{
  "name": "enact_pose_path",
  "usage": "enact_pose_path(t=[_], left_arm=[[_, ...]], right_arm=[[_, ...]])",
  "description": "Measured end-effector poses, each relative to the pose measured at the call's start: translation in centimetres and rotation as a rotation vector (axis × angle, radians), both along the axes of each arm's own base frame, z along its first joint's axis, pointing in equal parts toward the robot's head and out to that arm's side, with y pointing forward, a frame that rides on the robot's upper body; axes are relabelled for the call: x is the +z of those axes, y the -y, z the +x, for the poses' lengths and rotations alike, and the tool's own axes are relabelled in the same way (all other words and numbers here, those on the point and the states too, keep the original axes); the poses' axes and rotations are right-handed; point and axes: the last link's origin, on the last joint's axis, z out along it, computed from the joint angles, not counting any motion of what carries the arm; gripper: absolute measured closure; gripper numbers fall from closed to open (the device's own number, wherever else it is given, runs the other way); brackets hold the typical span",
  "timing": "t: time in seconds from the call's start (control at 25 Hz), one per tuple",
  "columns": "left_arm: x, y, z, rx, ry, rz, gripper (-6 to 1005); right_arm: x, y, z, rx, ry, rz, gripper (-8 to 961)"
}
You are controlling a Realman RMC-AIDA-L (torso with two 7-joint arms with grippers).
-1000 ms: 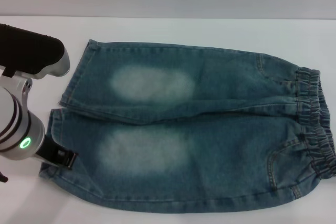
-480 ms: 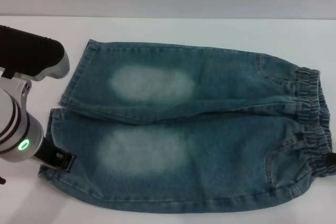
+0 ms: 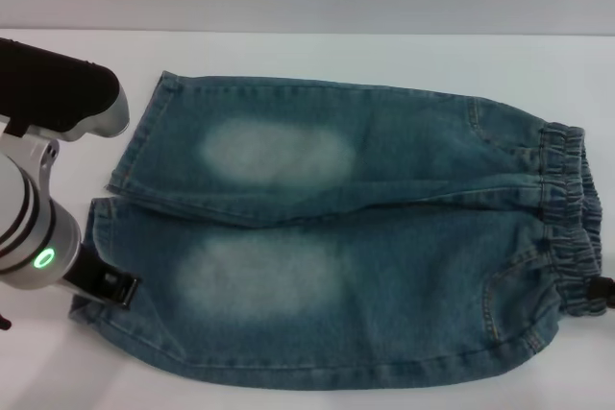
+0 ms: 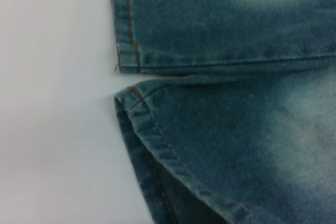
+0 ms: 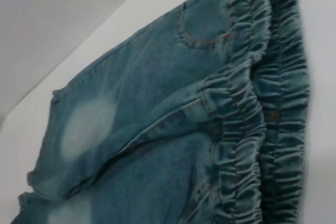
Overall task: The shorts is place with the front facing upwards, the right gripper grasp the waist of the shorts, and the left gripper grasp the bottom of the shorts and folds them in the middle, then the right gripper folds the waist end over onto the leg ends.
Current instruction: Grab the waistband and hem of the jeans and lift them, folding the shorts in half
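The blue denim shorts (image 3: 365, 266) lie flat on the white table, with the legs toward my left and the waist toward my right. The gathered waist (image 3: 572, 208) fills much of the right wrist view (image 5: 262, 103). The bottom of the shorts shows as one straight leg hem and one curved, gaping one, seen close up in the left wrist view (image 4: 126, 40). My left gripper (image 3: 108, 287) sits right at the near leg's hem (image 4: 142, 124), overlapping its edge. Only a small dark part of my right gripper (image 3: 605, 293) shows, against the near corner of the waist.
The white table (image 3: 317, 55) ends at a grey wall behind the shorts. My left arm's black upper link (image 3: 53, 93) hangs over the table's left side, above the silver forearm with its green light ring (image 3: 43, 258).
My right gripper has come into view at the right edge, and the near corner of the waist has bunched slightly toward the left. My left gripper has barely moved at the near hem.
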Motion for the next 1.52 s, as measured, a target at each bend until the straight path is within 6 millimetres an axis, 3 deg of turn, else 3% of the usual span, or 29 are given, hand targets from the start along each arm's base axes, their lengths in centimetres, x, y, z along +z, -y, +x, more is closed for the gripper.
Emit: enact_pose_path(t=[0.08, 0.16, 0.4, 0.88, 1.52], left_arm=[[0.1, 0.0, 0.0, -0.002, -0.001, -0.001, 981], [0.1, -0.1, 0.0, -0.003, -0.001, -0.003, 981], [0.0, 0.0, 0.1, -0.006, -0.005, -0.01, 981], [-0.1, 0.2, 0.0, -0.007, 0.003, -0.006, 982], [-0.1, -1.0, 0.1, -0.071, 0.067, 0.082, 981]], right_arm=[[0.0, 0.1, -0.1, 0.013, -0.007, 0.001, 460], [0.0, 0.1, -0.2, 0.017, -0.011, 0.0, 640], [-0.1, 0.2, -0.4, 0.026, -0.024, -0.005, 880], [0.1, 0.7, -0.9, 0.075, -0.05, -0.004, 953], [1.1, 0.7, -2.5, 0.173, -0.216, 0.2, 952]])
